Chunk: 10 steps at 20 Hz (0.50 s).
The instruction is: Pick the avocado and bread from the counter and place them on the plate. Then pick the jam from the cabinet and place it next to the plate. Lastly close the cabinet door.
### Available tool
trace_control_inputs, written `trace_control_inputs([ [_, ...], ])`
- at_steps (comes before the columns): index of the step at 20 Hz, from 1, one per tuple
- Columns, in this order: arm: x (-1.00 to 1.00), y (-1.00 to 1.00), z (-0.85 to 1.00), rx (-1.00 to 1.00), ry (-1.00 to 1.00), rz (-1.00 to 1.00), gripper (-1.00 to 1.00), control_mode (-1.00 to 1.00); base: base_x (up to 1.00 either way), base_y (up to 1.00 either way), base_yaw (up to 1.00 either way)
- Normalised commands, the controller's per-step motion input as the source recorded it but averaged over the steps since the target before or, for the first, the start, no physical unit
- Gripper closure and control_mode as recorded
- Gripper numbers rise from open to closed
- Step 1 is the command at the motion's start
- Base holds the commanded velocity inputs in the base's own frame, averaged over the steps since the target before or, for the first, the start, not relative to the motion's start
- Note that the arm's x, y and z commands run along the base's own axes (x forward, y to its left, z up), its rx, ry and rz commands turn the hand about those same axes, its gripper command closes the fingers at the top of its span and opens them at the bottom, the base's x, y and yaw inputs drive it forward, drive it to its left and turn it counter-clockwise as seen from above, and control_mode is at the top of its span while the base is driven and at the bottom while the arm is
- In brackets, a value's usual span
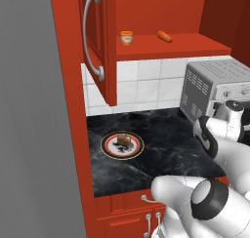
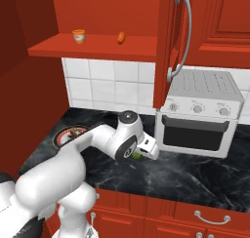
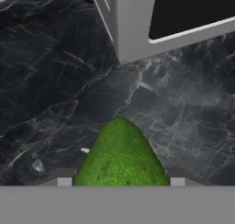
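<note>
The avocado (image 3: 120, 154), green and pebbled, sits between my gripper's (image 3: 120, 182) two fingertips, which are shut on it. From the right base view the gripper (image 2: 139, 154) holds the avocado (image 2: 136, 155) low over the black counter (image 2: 195, 168), in front of the toaster oven's left corner. The bread (image 1: 124, 140) (image 2: 74, 132) lies on the red-rimmed plate (image 1: 105, 145) (image 2: 59, 134) to the gripper's left. The orange jam (image 1: 126, 38) (image 2: 78, 35) stands on the shelf of the open red cabinet. The cabinet door (image 1: 100, 42) (image 2: 168, 47) hangs open.
A silver toaster oven (image 2: 200, 112) (image 1: 219, 83) (image 3: 137, 21) stands on the counter close behind the gripper. An elongated orange item (image 1: 164, 36) (image 2: 121, 37) lies on the shelf beside the jam. Red drawers (image 2: 210, 217) run below the counter edge.
</note>
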Motion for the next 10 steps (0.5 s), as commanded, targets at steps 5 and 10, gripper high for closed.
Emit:
trace_control_inputs([
  [5,-0.11,0.45,0.20,0.00,0.00,0.14,1.00,-1.00,0.00,0.00,0.00],
  [10,-0.02,0.48,0.09,0.00,0.00,0.16,1.00,-1.00,0.00,0.00,0.00],
])
